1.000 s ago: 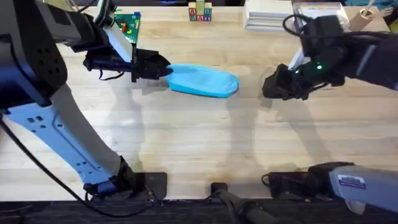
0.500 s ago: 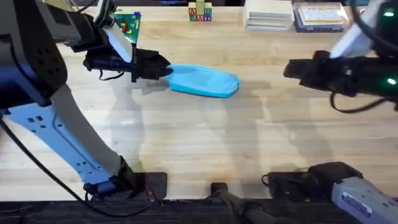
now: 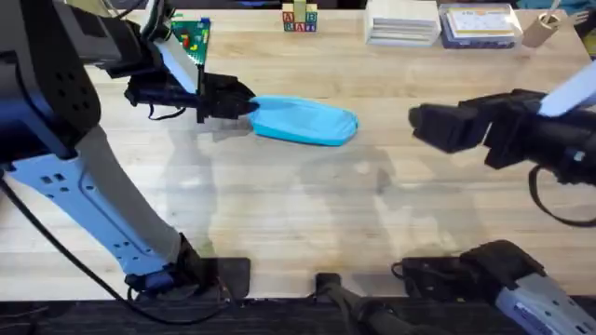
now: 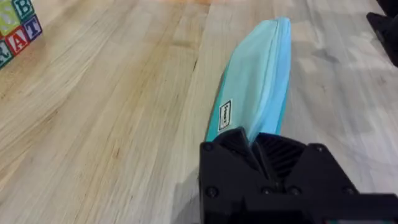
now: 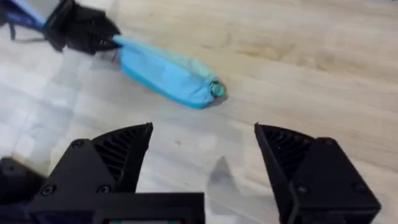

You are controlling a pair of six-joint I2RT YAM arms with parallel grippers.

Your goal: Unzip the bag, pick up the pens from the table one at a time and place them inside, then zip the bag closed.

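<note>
The turquoise bag [image 3: 307, 122] lies on the table [image 3: 298, 214] midway between left and right, its zipper looking closed. My left gripper [image 3: 248, 104] is shut on the bag's left end; in the left wrist view the black fingers [image 4: 239, 146] pinch the bag [image 4: 261, 81] at its near tip. My right gripper [image 3: 417, 124] hovers to the right of the bag, apart from it. In the right wrist view it [image 5: 202, 155] stands wide open and holds nothing, with the bag [image 5: 165, 71] and the left gripper [image 5: 84, 31] beyond. The pens are out of view.
A green brick baseplate [image 3: 193, 37] sits at the back left behind the left arm. Alphabet blocks [image 3: 299, 19], a white box [image 3: 402, 20] and a blue box [image 3: 480, 26] line the far edge. Bare wood stretches in front of the bag.
The right arm lifted off the table right of the bag, swung right and turned level, then drifted back a little leftward. The left gripper and the bag stayed still.
</note>
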